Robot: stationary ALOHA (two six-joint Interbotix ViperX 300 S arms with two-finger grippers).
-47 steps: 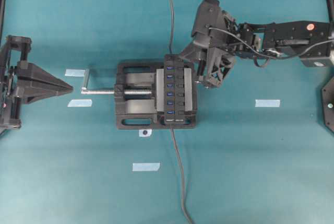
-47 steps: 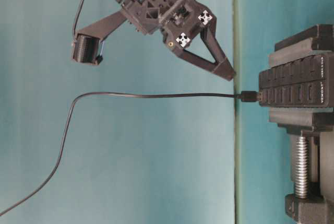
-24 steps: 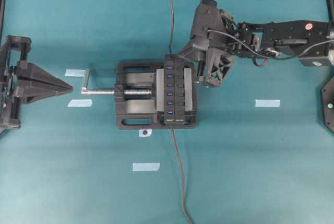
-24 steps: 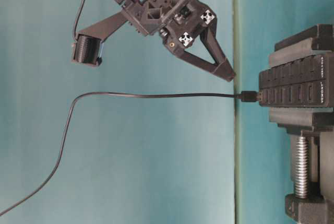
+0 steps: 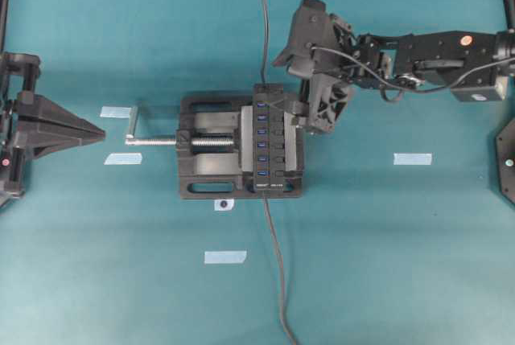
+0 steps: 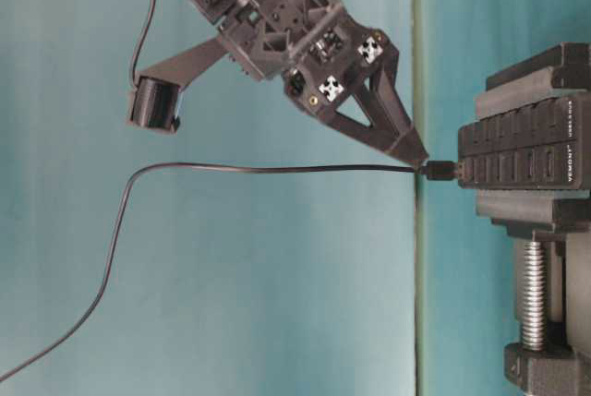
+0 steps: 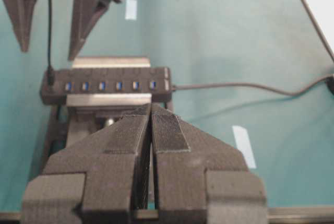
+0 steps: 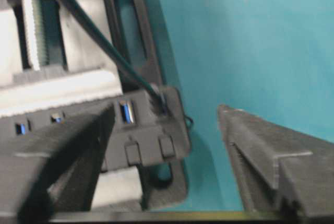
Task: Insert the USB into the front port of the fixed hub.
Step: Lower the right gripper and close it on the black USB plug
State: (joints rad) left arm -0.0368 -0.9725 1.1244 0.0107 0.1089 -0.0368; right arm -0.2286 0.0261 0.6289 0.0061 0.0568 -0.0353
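The fixed hub (image 5: 265, 137) is a black bar with blue ports, clamped in a black vise (image 5: 209, 148). The USB (image 8: 159, 98) is seated in the hub's end port, and its thin cable (image 5: 261, 15) runs away to the far edge. It also shows in the left wrist view (image 7: 50, 75) and the table-level view (image 6: 439, 172). My right gripper (image 8: 167, 108) is open and straddles that end of the hub. One finger (image 8: 62, 151) is over the hub and the other (image 8: 261, 151) is past its end. My left gripper (image 7: 151, 112) is shut and empty, left of the vise (image 5: 100, 130).
The vise's silver screw and handle (image 5: 137, 132) point toward my left gripper. A thicker grey cable (image 5: 276, 264) leaves the hub's near end toward the front edge. Several pale tape marks (image 5: 412, 158) lie on the teal table.
My right gripper has moved closer to the hub's plugged end, its fingertip now beside the USB. My left arm has drawn back slightly to the left.
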